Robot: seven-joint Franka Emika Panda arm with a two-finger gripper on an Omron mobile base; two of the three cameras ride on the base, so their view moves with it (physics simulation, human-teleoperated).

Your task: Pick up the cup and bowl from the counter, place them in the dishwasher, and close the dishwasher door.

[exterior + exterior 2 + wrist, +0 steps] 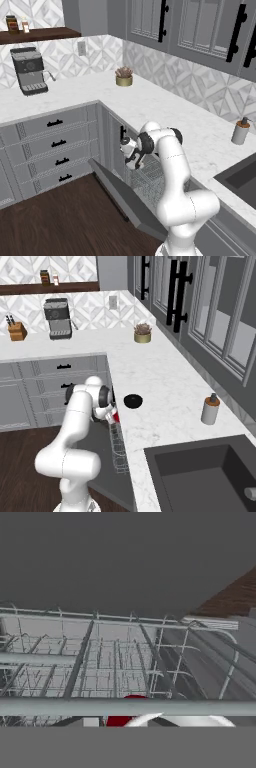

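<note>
We take the grey built-in dishwasher (150, 182) with silvery wire racks as our landmark. Above it and to its right runs the one white marble-look counter (165, 381). Hinged at its base, the one flat grey drop-down dishwasher door (122, 192) stands lowered and open.

One small, shallow, round black bowl (133, 401) rests on the counter just above the dishwasher opening, near the counter edge. We judge it rigid, light and smooth; its low rim is the best place to pinch, one finger inside and one outside.

One small red tapered cup (127, 711) with a white rim is at the gripper's fingers, at the top of the dishwasher rack, behind a rack wire in the hand view. We judge it thin-walled, very light, easily crushed or tipped; hold it by the rim or around the upper wall, gently.

One two-finger gripper (131, 152) hangs in the dishwasher opening, over the rack. Its jaws appear to be closed on the cup, holding it.
</note>
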